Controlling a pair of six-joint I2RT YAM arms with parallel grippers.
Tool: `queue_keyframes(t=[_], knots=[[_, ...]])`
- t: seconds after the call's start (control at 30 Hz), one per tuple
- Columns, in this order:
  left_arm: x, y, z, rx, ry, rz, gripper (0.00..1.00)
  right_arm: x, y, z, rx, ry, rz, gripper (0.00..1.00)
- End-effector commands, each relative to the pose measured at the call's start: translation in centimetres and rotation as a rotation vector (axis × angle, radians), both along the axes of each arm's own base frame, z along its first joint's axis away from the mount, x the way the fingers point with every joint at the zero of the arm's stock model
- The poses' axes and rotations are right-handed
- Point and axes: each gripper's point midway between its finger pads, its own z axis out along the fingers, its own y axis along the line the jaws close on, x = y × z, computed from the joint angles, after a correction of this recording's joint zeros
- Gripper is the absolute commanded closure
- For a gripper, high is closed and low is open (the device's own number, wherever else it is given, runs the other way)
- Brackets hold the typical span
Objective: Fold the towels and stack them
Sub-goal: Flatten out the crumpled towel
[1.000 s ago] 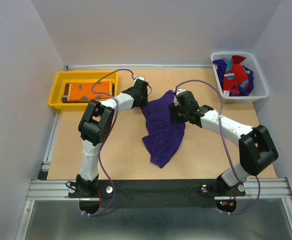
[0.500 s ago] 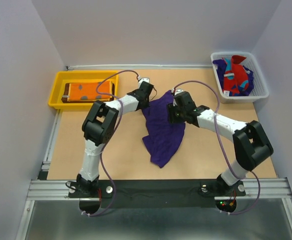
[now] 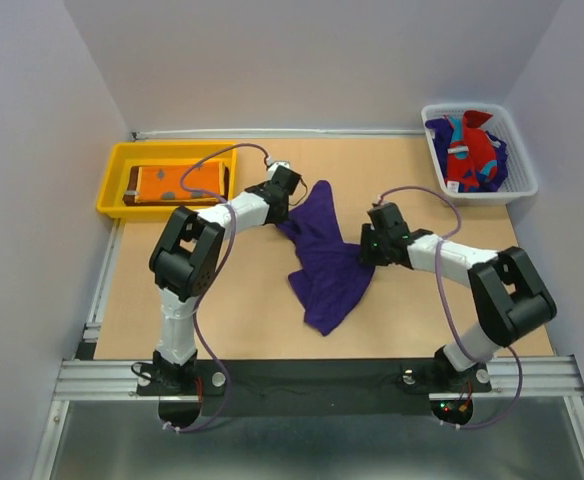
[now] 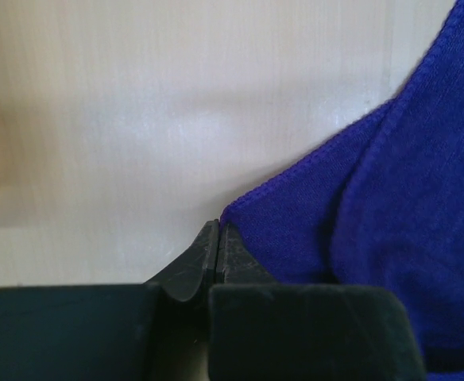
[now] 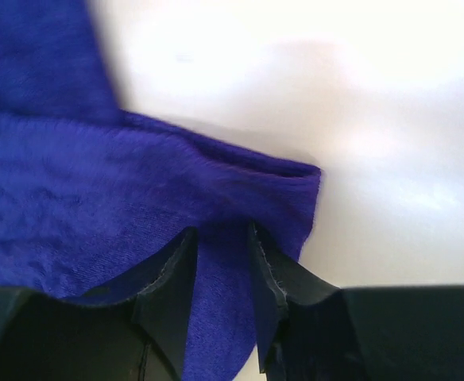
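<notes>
The purple towel [image 3: 327, 270] lies loosely spread on the tan wooden table [image 3: 222, 290], to the right of the yellow tray [image 3: 112, 185] and a little nearer the arm bases than it. Its long axis runs from far to near. The far end is narrow, the middle flares out to both sides, and the near end tapers to a blunt point towards the bases. The cloth is soft, matt terry with a stitched hem, rumpled into shallow folds rather than flat.

The left gripper [image 4: 218, 232] sits at the towel's far-left corner, the side closest to the tray. Its dark fingers are pressed together with no gap, and the hem meets their tips. I cannot tell whether any cloth is caught between them.

The right gripper [image 5: 220, 232] is at the towel's right edge, the side away from the tray. Its fingers stand a narrow way apart astride a raised fold of the hem, with cloth filling the gap. Whether they are pinching it I cannot tell.

Inside the tray a folded orange towel [image 3: 177, 180] with dark print lies flat on a dark brown towel [image 3: 132, 196].

Far to the right of the tray, a white mesh basket [image 3: 520, 175] holds a crumpled red and teal towel [image 3: 472, 155].
</notes>
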Motion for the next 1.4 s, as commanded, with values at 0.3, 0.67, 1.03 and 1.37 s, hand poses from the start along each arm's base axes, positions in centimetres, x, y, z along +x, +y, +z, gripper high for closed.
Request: queue_keyframes(t=[0.3,0.67,1.03,1.37], knots=[[0.0,4.6,2.9,0.096,-0.002,0.071,1.0,-3.0,-10.9,2.4,0.318,-0.015,-0.67,0.61],[-1.2,4.4,1.7,0.068,0.042,0.042,1.0,2.0,-9.2,10.3,0.223,-0.247,-0.241,0.44],[-1.4,4.1,2.3,0.052,0.035,0.026,1.0,5.9,2.6,6.0,0.035,-0.141,0.171,0.37],[-1.2,4.1,2.5,0.045,0.029,0.029,1.0,7.2,2.7,0.4,-0.17,-0.061,0.156,0.4]])
